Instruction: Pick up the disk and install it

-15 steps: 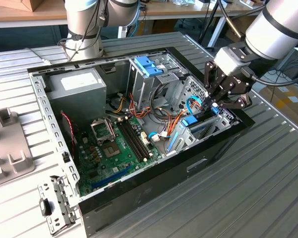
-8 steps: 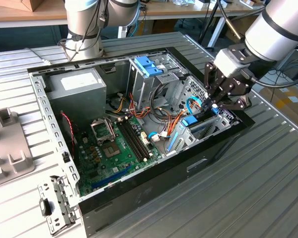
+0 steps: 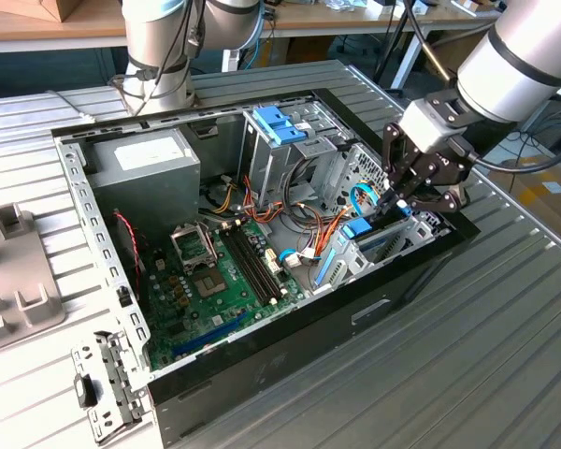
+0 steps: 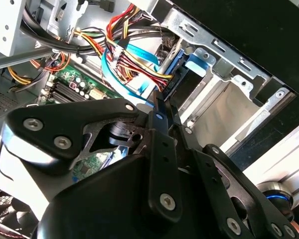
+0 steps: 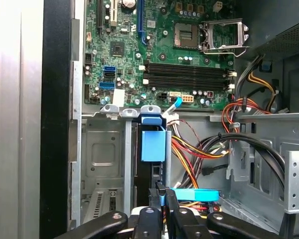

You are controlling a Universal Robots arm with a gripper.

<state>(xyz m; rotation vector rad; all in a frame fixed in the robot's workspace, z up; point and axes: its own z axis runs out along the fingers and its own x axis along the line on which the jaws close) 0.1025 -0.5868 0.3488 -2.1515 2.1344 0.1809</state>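
In the exterior view, going from its left to its right: the grey power-supply box (image 3: 145,168) sits at the far corner of the open computer case (image 3: 290,327), the green motherboard (image 3: 220,281) lies on the case floor, and the end effector (image 3: 399,198) hangs over the drive bay near the case's front wall.

The disk (image 3: 372,238) stands on edge in the metal drive cage (image 5: 102,154), its blue carrier tab (image 5: 153,144) showing at the slot mouth in the first wrist view. The end effector (image 5: 161,191) is shut and empty against the disk's upper edge, fingers nearly together.

Risks, as I judge them:
1. The contact is narrow, so the disk could pivot and jam against the cage rails.
2. The bundle of red, yellow and orange wires (image 5: 199,149) and the light-blue data cable (image 5: 192,194) run just beside the slot; either could get pinched or snag a finger.
3. Pressing down while tilted could strain the carrier.
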